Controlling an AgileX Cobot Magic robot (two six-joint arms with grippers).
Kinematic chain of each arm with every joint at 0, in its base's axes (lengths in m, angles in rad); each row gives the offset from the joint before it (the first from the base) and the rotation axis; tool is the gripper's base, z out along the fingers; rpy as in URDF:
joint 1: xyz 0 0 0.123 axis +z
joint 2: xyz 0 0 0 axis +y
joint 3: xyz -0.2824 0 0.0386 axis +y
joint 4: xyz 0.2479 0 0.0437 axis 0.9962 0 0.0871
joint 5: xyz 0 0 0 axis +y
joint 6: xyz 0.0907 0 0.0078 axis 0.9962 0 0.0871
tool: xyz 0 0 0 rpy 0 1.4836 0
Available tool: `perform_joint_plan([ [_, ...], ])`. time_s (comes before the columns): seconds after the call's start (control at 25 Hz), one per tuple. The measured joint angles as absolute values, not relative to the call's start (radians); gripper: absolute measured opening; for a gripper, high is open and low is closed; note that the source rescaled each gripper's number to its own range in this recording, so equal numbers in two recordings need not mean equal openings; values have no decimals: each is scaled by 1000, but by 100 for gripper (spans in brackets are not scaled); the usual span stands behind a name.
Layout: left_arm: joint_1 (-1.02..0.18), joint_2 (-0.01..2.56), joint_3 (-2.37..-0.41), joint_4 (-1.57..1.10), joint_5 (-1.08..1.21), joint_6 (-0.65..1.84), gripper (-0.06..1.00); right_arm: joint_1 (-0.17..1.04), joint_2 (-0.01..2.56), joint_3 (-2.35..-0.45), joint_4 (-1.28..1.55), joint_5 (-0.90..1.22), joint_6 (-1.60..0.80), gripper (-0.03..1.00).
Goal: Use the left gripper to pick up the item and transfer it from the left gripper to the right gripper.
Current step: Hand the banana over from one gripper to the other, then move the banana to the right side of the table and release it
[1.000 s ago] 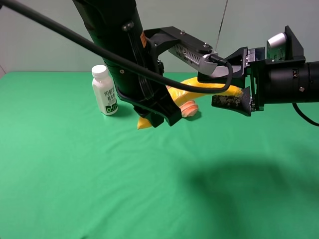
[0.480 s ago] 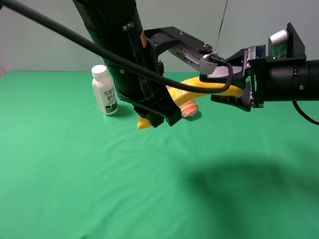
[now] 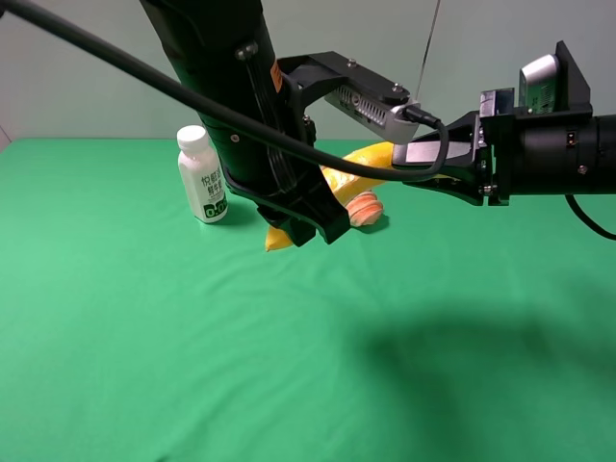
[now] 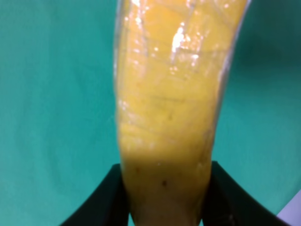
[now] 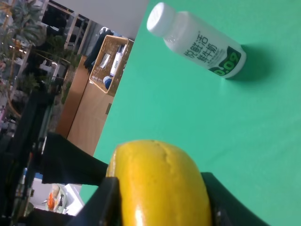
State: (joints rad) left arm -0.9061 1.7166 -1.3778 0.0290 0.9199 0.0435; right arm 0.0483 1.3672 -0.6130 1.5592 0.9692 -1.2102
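Observation:
The yellow banana [image 3: 369, 158] hangs in the air above the green table, held at both ends. My left gripper [image 3: 313, 227] is shut on one end, with the banana's tip [image 3: 277, 240] poking out below the claw. In the left wrist view the banana [image 4: 169, 94] sits between the two black fingers [image 4: 101, 202]. My right gripper [image 3: 428, 177] reaches in from the right and is shut on the other end. In the right wrist view the banana [image 5: 160, 181] fills the gap between the fingers [image 5: 106, 202].
A white bottle [image 3: 204, 175] stands at the back left of the table and shows in the right wrist view [image 5: 200, 44]. A ridged orange-pink loaf [image 3: 365, 209] lies behind the left claw. The green cloth [image 3: 289, 366] covers the table.
The right gripper's jaws stood wide apart around the banana's end one second ago and have closed on it. The left arm and the banana have stayed put.

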Motion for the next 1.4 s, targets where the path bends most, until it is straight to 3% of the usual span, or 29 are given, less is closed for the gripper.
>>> perform_joint_plan([
  [0.32, -906, 1717, -1378, 29, 920, 50, 0, 48, 1367, -613, 1560, 970, -1213, 0],
  [0.36, -906, 1717, -1378, 29, 920, 52, 4, 48, 1367, -613, 1560, 970, -1213, 0],
  [0.44, -906, 1717, -1378, 28, 908, 54, 30, 48, 1367, -613, 1558, 975, -1215, 0],
  [0.52, -906, 1717, -1378, 28, 891, 44, 70, 48, 1367, -613, 1558, 977, -1217, 0],
  [0.64, -906, 1717, -1378, 28, 873, 41, 92, 48, 1367, -613, 1558, 985, -1217, 0],
  [0.88, -906, 1717, -1378, 28, 871, 40, 99, 48, 1367, -613, 1558, 993, -1217, 0],
  [1.4, -906, 1588, -1385, 28, 988, -21, 100, 48, 1367, -613, 1557, 992, -1217, 0],
])
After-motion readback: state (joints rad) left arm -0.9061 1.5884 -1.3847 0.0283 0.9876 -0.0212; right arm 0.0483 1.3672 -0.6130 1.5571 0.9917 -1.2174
